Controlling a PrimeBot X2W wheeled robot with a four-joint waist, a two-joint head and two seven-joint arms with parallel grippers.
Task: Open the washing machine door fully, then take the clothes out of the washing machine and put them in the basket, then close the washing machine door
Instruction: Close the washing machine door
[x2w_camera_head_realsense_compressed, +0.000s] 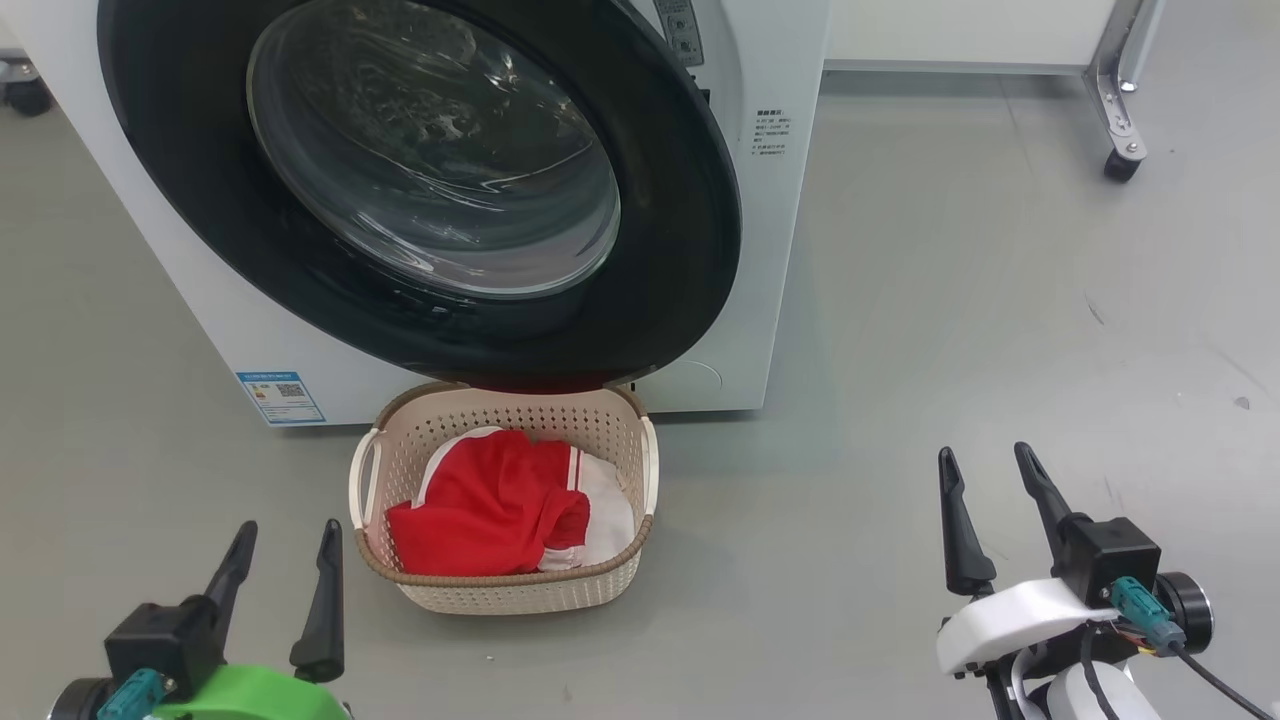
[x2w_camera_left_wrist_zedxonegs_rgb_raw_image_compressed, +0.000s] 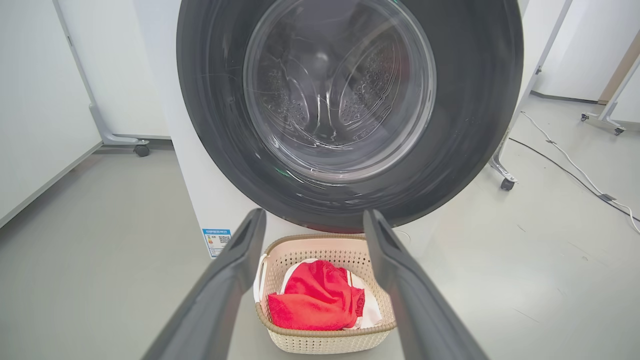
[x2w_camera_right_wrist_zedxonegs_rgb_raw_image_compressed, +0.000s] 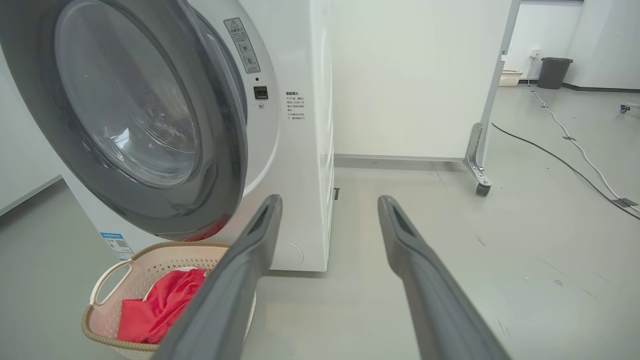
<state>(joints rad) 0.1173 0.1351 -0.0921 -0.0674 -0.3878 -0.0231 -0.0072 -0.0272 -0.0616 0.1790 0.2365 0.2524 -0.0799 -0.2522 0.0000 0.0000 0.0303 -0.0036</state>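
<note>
**Head view:** the washing machine (x2w_camera_head_realsense_compressed: 190, 320) is seen at top, w/ the washing machine door (x2w_camera_head_realsense_compressed: 430, 170) covering most of its front. The basket (x2w_camera_head_realsense_compressed: 500, 597) is set on the grey floor (x2w_camera_head_realsense_compressed: 900, 350) directly below the door's lower edge, close to the machine's base. The clothes (x2w_camera_head_realsense_compressed: 490, 510), red w/ white panels, are piled inside the basket. A blue label (x2w_camera_head_realsense_compressed: 280, 397) is stuck at the machine's lower left. The left gripper (x2w_camera_head_realsense_compressed: 288, 528) is held at lower left, near the basket's left side, fingers spread apart. The right gripper (x2w_camera_head_realsense_compressed: 983, 452) is held at lower right, well apart from the basket, fingers likewise spread.

**Left wrist view:** the door is faced nearly head-on, and perforated drum metal is seen thru the window. Basket & clothes are framed btwn the two spread fingers, below the door.

**Right wrist view:** the door's right edge is seen standing off the machine's front, i.e. not flush. A bit of red is glimpsed under the door's lower edge; cloth or reflection can't be told. The basket is seen at lower left, partly hidden by one finger. A wheeled panel frame (x2w_camera_right_wrist_zedxonegs_rgb_raw_image_compressed: 477, 165), a floor cable (x2w_camera_right_wrist_zedxonegs_rgb_raw_image_compressed: 565, 160) & a dark bin (x2w_camera_right_wrist_zedxonegs_rgb_raw_image_compressed: 554, 72) are seen in the bkgd.
</note>
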